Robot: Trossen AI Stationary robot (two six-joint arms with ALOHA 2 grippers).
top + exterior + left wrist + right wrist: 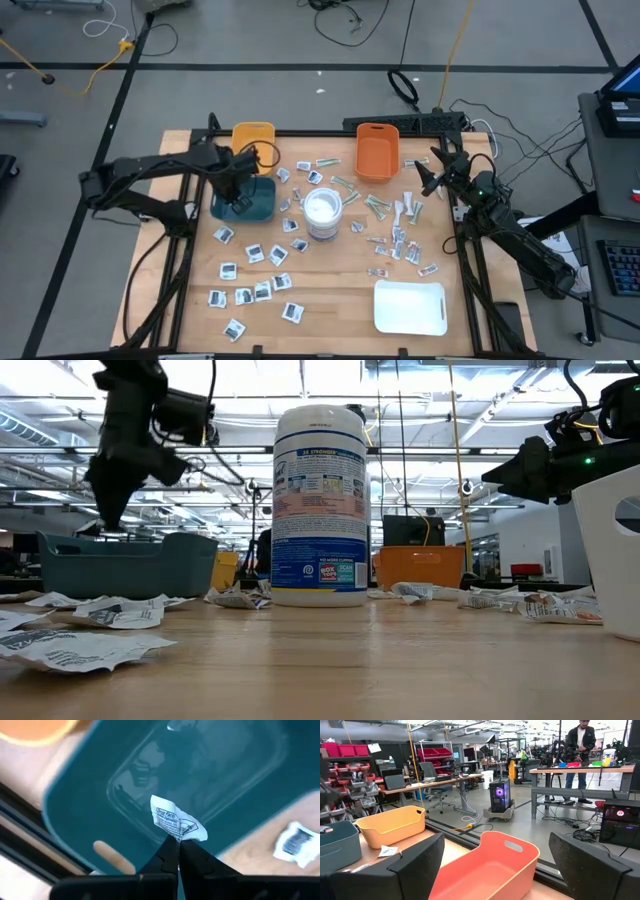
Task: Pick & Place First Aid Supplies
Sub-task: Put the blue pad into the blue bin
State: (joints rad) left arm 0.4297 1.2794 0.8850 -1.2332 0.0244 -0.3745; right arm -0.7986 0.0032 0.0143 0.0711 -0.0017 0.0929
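My left gripper (pixel 238 197) hangs over the teal bin (pixel 262 205), shut on one small white printed packet (pixel 175 817). In the low view it (pixel 108 510) stands just above the bin's rim (pixel 125 542). The bin's floor (pixel 200 765) looks bare below the packet. Many more first aid supplies lie flat on the wooden table: white squares with dark centres (pixel 255 290) at the near left, and strips and sachets (pixel 400 240) at the right. My right gripper (pixel 428 178) waits open at the far right, near the orange bin (pixel 375 152). My left gripper pinches the packet by one edge (pixel 179 836) between its two fingertips (pixel 167 851). The fingers come from above, pointing down. The packet sticks out past the tips, crumpled, lifted clear above the teal bin's inside.
A white wipes canister (pixel 322 213) stands upright mid-table. A yellow bin (pixel 253 140) sits at the far edge behind the teal one. A white tray (pixel 410 307) lies at the near right. Black frame rails run along the table's left and right sides.
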